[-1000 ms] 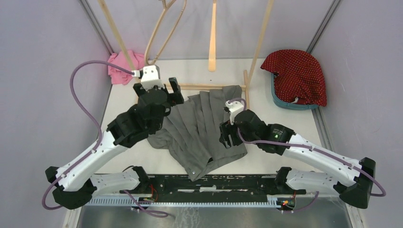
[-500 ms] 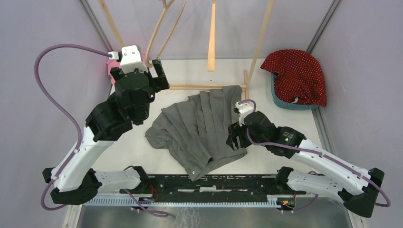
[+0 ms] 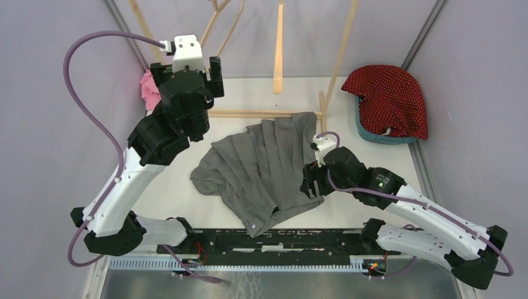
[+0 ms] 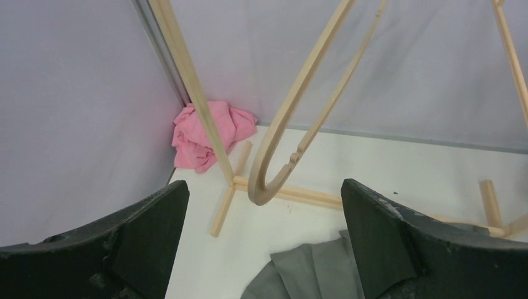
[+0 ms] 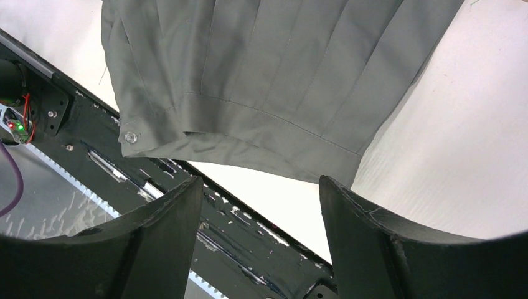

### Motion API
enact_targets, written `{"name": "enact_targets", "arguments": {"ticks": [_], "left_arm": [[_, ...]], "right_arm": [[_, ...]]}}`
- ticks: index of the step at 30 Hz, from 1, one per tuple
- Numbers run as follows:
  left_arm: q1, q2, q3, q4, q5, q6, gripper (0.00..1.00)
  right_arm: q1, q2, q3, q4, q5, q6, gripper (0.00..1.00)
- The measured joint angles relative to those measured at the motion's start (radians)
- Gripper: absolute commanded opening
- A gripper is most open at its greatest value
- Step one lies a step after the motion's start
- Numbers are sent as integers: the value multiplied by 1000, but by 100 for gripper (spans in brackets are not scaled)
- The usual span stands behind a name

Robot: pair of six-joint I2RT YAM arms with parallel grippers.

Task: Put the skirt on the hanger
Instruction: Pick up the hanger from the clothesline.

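Grey pleated skirt (image 3: pixel 261 171) spread flat at mid-tabletop (image 3: pixel 180 205), far hem against the base bar (image 3: pixel 249 114) of a wooden rack (image 3: pixel 278 50), waistband toward the near edge, its buttoned corner over the black rail (image 3: pixel 280 240). Not on the hanger (image 4: pixel 299 112), a curved wooden piece hanging at far left, well apart from the skirt. Right gripper (image 5: pixel 258 180) above the waistband's right end, fingers apart, nothing between them. Left gripper (image 4: pixel 264 187) high at far left, facing the hanger's lower curve, fingers apart and empty. Pink cloth (image 4: pixel 208 134) in the far-left corner; red dotted cloth (image 3: pixel 389 99) on a teal basket (image 3: pixel 363 128) at far right.
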Motion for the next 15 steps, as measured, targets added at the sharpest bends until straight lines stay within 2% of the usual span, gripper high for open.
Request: {"name": "enact_targets", "arguments": {"ticks": [7,15], "left_arm": [[192,86,111,1,92,26,99],[409,227,250,-31,344,26,99]], "right_arm": [[0,0,-16,0,-9,8,75],[0,0,-18,5,-23,10,74]]}}
